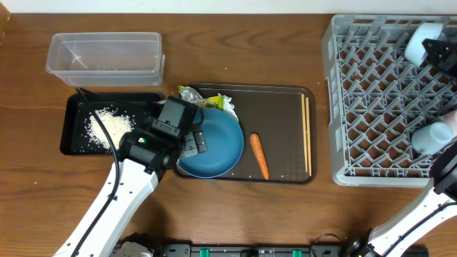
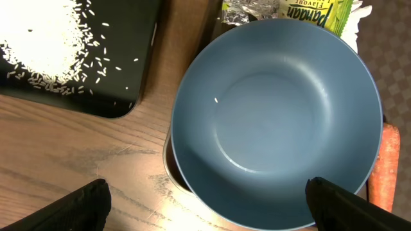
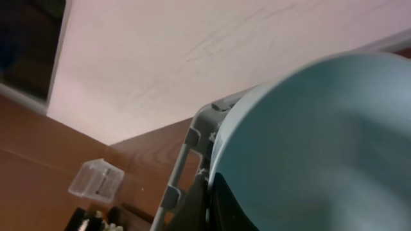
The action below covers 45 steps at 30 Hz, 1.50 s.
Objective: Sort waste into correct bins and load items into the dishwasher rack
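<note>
The dark blue dish (image 1: 218,146) sits on the brown serving tray, and it fills the left wrist view (image 2: 276,115). My left gripper (image 1: 194,143) is open and empty, its fingers (image 2: 209,205) spread over the dish's near rim and the table beside it. The rice (image 1: 103,127) lies in the black tray (image 1: 71,125). The carrot (image 1: 258,155), chopsticks (image 1: 308,135) and silver wrapper (image 1: 207,100) lie on the serving tray. My right gripper (image 3: 270,192) is shut on the rim of the light blue bowl (image 3: 321,147), over the far right of the grey rack (image 1: 371,107). A light blue cup (image 1: 433,137) sits in the rack.
The clear tub (image 1: 105,56) stands behind the black tray at the far left and holds nothing. The brown serving tray (image 1: 285,100) lies mid-table between the bins and the rack. My right arm reaches over the rack's right side.
</note>
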Tool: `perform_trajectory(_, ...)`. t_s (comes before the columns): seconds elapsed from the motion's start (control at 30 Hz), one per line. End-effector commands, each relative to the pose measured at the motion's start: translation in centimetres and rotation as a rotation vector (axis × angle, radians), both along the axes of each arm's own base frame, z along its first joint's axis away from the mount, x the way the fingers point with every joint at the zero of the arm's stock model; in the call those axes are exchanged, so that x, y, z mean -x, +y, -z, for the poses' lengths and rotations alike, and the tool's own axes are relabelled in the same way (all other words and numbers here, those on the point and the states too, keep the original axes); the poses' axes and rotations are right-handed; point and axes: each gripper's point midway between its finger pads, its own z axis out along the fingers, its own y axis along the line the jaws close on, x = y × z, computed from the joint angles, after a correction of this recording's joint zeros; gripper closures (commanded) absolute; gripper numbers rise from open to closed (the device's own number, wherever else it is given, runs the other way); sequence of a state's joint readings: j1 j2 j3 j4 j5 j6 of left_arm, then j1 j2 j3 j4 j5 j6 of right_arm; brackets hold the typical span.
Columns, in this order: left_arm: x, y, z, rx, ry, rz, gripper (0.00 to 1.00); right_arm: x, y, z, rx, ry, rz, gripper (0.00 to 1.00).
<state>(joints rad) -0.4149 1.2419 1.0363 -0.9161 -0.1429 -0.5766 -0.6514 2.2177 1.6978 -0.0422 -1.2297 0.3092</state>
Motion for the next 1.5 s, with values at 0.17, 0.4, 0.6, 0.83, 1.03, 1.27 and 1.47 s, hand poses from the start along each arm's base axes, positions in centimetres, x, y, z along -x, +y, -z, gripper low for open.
perform_trajectory(0.17, -0.3, 0.4, -0.3, -0.017, -0.011, -0.017, 0.00, 1.7, -3.5, 0.8, -0.145, 0.113, 0.092, 0.92)
perform_trajectory(0.4, -0.3, 0.4, -0.3, -0.017, -0.011, -0.017, 0.00, 3.8, -5.8, 1.8, -0.216, 0.189, 0.153, 0.67)
perform_trajectory(0.6, -0.3, 0.4, -0.3, -0.017, -0.011, -0.017, 0.00, 5.7, -8.9, -0.4, -0.210, 0.187, 0.256, 0.32)
perform_trajectory(0.83, -0.3, 0.4, -0.3, -0.017, -0.011, -0.017, 0.01, 9.1, -11.1, -6.7, -0.090, 0.236, 0.511, 0.19)
perform_trajectory(1.03, -0.3, 0.4, -0.3, -0.017, -0.011, -0.017, 0.00, 11.9, -9.5, -12.5, 0.041, 0.266, 0.698, 0.17)
perform_trajectory(1.27, -0.3, 0.4, -0.3, -0.017, -0.011, -0.017, 0.00, 9.9, 5.6, -18.5, 0.052, 0.173, 0.362, 0.01)
perform_trajectory(1.47, -0.3, 0.4, -0.3, -0.017, -0.011, -0.017, 0.01, 9.9, 19.0, -12.8, 0.211, 0.378, 0.079, 0.01)
